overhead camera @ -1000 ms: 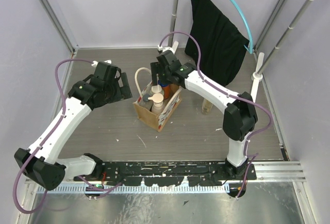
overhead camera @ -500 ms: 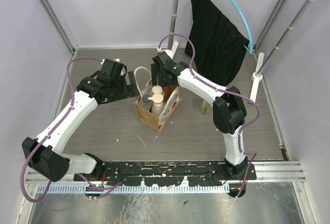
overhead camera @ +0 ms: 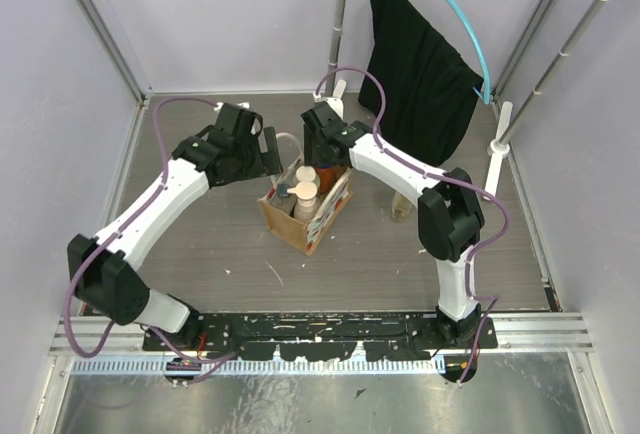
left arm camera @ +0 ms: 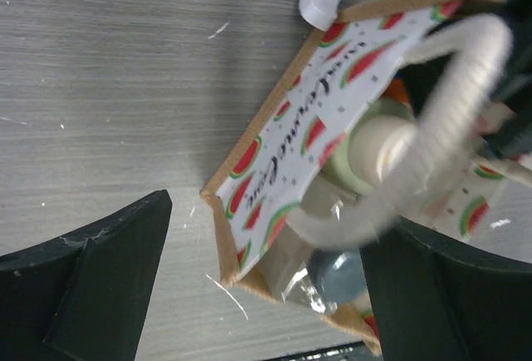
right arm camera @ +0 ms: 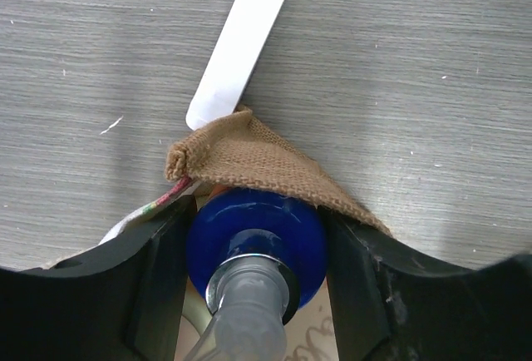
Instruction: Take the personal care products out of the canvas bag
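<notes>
The canvas bag (overhead camera: 318, 222) stands mid-table with a watermelon print on its lining (left arm camera: 320, 120). In it are beige bottles with cream caps (overhead camera: 303, 178) and an orange bottle with a blue cap (right arm camera: 253, 244). My right gripper (overhead camera: 318, 150) is at the bag's far corner (right arm camera: 249, 157), its fingers (right arm camera: 154, 278) pressed on both sides of the blue cap. My left gripper (overhead camera: 272, 154) is open wide over the bag's left side. Its fingers (left arm camera: 91, 278) straddle the bag wall, the cream rope handle (left arm camera: 440, 120) and a cream cap (left arm camera: 378, 149). A clear amber bottle (overhead camera: 401, 204) stands on the table right of the bag.
A black garment (overhead camera: 425, 54) hangs on a blue hanger from a rack at the back right. The rack's post and base (overhead camera: 497, 139) stand right of the bag. A white strip (right arm camera: 241, 45) lies on the table beyond the bag's corner.
My left arm has swung right, bringing its open gripper from left of the bag to over the bag's left rim and handle. My right gripper has stayed at the far corner.
</notes>
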